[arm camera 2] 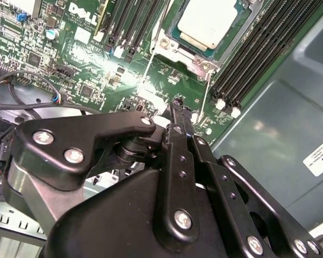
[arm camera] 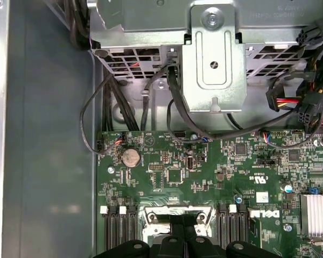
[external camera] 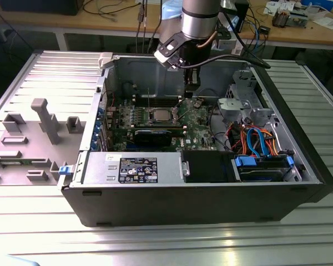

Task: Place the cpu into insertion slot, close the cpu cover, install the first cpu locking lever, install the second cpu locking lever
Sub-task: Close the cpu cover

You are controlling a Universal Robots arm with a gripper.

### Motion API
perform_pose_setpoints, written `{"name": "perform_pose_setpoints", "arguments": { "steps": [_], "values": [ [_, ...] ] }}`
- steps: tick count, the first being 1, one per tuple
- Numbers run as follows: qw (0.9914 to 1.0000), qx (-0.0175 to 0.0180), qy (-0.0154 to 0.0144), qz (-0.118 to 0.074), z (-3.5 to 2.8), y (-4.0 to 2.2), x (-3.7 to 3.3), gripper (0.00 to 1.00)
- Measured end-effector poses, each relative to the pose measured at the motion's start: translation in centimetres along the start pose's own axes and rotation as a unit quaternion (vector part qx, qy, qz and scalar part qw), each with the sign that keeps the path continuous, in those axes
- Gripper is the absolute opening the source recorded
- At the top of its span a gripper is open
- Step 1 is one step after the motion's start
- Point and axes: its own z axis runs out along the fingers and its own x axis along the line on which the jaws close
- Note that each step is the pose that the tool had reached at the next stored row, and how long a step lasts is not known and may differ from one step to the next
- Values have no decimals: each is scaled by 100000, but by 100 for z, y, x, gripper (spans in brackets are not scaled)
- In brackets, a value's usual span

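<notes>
Ribbed metal table [external camera: 39, 233] carries an open black computer case [external camera: 200, 205] in the exterior view, with the black robot gripper [external camera: 192, 87] at upper centre, jaws together on nothing. The small silver-grey square cpu [external camera: 159, 114] sits mid-frame in the silvery-rimmed insertion slot [arm camera 2: 164, 48]. The thin metal cpu cover [arm camera 2: 196, 60] appears down around it. Two thin wire locking levers [arm camera 2: 147, 67] stand raised and look unlatched.
</notes>
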Motion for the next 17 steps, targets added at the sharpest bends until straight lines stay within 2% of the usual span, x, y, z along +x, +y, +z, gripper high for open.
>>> {"name": "perform_pose_setpoints", "arguments": {
  "steps": [7,17],
  "values": [
    [100000,3,-245,-8,65,101,2,11],
    [100000,0,-293,-10,99,122,2,11]
  ]
}}
